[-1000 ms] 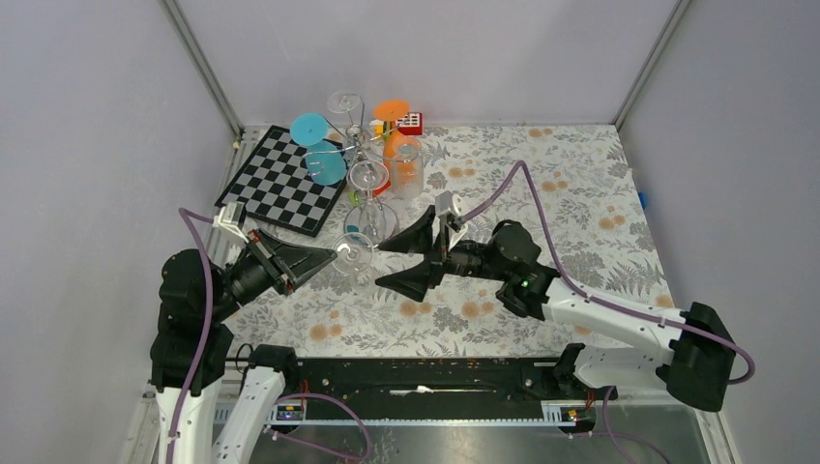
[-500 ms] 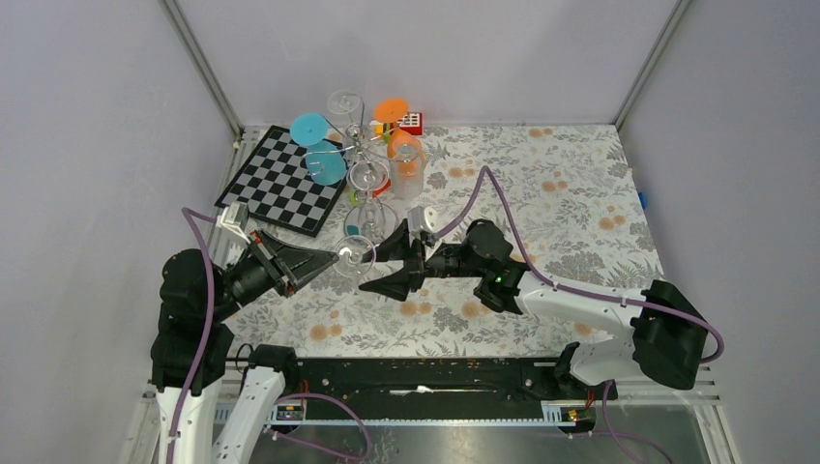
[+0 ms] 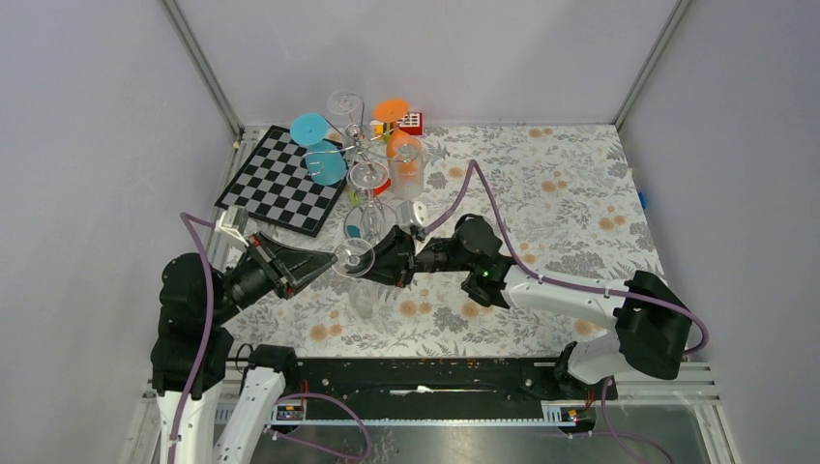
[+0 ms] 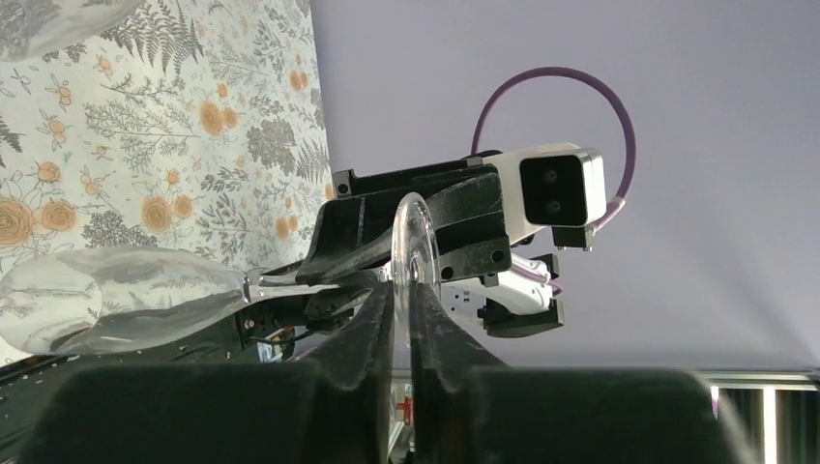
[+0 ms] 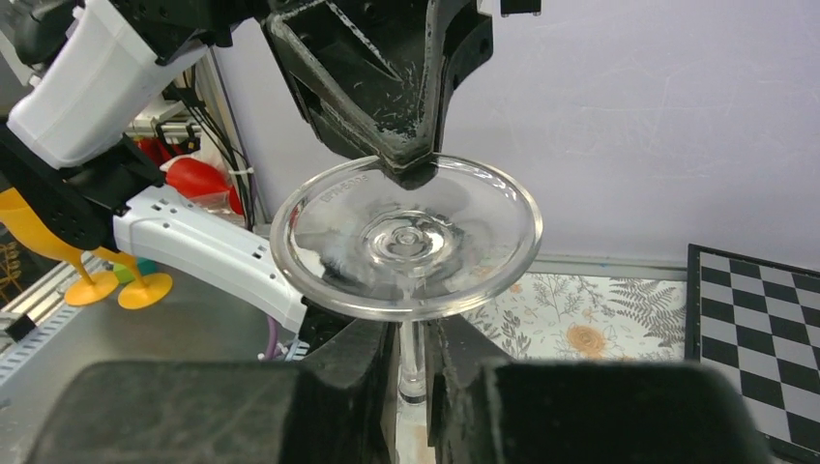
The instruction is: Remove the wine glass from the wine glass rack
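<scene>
Floral tablecloth [image 3: 580, 193], clear round-footed wine glass [image 5: 406, 237]

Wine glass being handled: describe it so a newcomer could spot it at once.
On the floral table, look in front of the silver wine glass rack, where both arms meet. The clear wine glass sits between them, left fingers pinching its foot, right fingers clamping its stem; the other glasses cluster at the rack.

The wine glass [image 5: 406, 237] was clear, smooth, shiny glass. The wine glass rack [image 3: 354, 147] was thin, shiny silver wire. The left gripper [image 4: 404, 295] and right gripper [image 5: 411, 338] were dull black plastic, the left one scuffed. The table cover [image 3: 541, 193] looked smooth and matt.
</scene>
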Controlling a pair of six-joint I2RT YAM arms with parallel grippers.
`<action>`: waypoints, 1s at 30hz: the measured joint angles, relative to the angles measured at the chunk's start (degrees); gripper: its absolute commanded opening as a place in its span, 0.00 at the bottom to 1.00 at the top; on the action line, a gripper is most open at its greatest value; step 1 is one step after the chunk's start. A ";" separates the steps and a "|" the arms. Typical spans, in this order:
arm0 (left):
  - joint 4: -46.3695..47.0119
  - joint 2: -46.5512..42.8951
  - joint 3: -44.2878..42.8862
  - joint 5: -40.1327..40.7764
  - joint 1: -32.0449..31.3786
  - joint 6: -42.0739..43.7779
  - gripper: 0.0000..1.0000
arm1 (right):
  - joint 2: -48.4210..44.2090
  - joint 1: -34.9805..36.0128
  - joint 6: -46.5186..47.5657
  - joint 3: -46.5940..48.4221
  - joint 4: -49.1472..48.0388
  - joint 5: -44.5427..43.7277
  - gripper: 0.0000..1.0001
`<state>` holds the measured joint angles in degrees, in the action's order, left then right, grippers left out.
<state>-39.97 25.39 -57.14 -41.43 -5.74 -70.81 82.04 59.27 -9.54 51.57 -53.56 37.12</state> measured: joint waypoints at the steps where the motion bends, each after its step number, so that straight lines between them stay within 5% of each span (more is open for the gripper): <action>1: 0.07 -0.04 0.00 0.15 0.02 -0.07 0.38 | -0.02 0.00 -0.31 -0.04 -0.22 -0.07 0.00; 3: 0.70 -0.17 -0.04 0.46 0.00 0.17 0.69 | -0.22 0.07 -1.75 -0.63 -1.62 -0.98 0.00; 7: 1.75 -0.66 -0.26 1.40 -0.07 1.20 0.89 | -3.37 0.07 -4.55 -3.50 -4.04 -4.87 0.00; 17: 11.41 -2.19 3.32 0.44 -0.11 4.79 0.95 | -24.98 0.26 -12.48 -13.14 -4.74 -26.86 0.00; 26: 16.87 0.83 3.89 -0.11 -0.96 9.60 0.93 | -45.09 0.31 -19.37 -6.23 28.41 -59.74 0.00; 30: 21.16 5.57 6.51 2.29 -7.63 9.68 0.93 | -50.40 0.31 -25.66 -6.27 38.80 -72.78 0.00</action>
<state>-18.81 30.96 -50.63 -39.13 -13.37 -61.12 31.64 59.57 -35.20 45.30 -14.76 -35.66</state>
